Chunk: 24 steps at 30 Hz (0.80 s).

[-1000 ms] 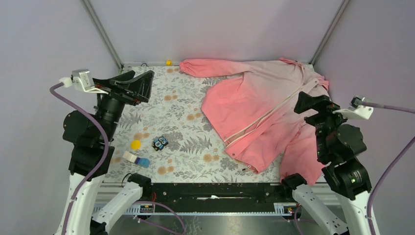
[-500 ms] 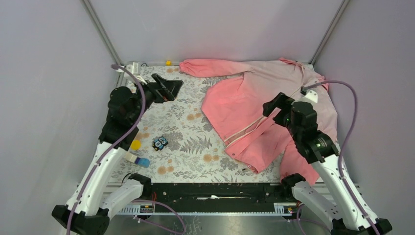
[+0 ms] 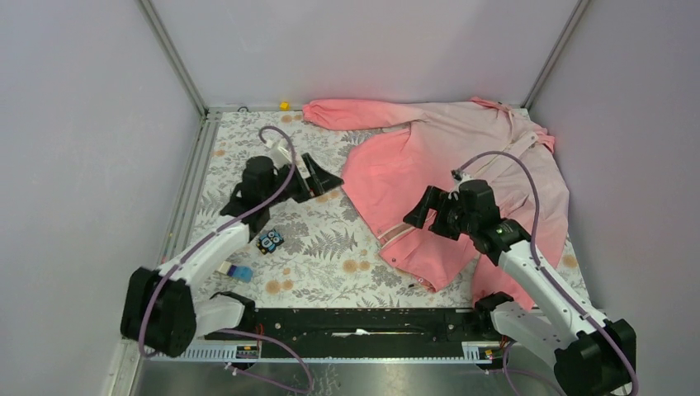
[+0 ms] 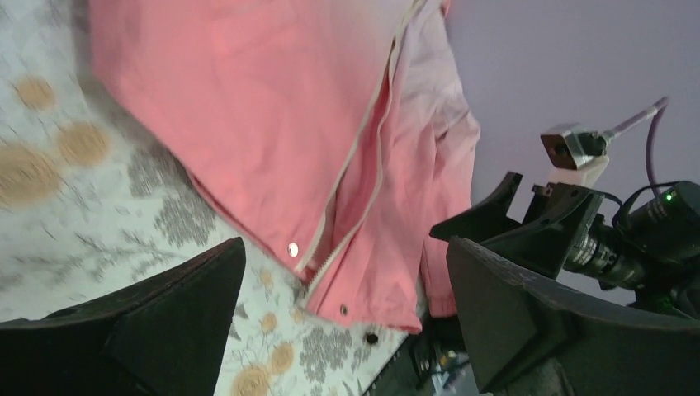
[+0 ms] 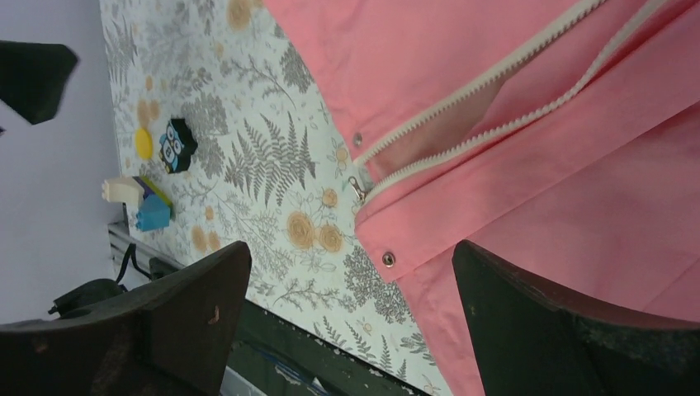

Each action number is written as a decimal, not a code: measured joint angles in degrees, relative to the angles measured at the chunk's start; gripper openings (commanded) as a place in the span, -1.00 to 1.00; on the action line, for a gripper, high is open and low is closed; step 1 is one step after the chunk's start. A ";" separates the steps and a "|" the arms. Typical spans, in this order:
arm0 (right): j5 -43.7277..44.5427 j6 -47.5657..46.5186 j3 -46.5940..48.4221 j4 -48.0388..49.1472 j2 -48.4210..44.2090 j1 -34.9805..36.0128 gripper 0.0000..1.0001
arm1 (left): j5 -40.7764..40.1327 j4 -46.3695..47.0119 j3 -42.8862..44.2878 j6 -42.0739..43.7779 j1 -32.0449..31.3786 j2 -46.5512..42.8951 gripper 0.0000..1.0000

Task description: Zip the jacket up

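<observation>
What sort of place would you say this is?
Likely a robot lab test cell: plain lilac walls enclose a floral table, with a left arm and right arm bolted at its near edge.

The jacket (image 3: 429,165) lies across the table's (image 3: 330,247) right half, with one sleeve (image 3: 347,114) stretching left along the far edge. A toy block (image 3: 270,240) sits to its left, and more blocks (image 3: 231,269) lie nearer the front-left corner.
</observation>
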 measured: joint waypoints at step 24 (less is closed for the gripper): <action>-11.08 24.11 -12.33 21.55 16.46 6.34 -0.02 | 3.85 18.71 -5.31 3.58 -10.08 22.14 0.96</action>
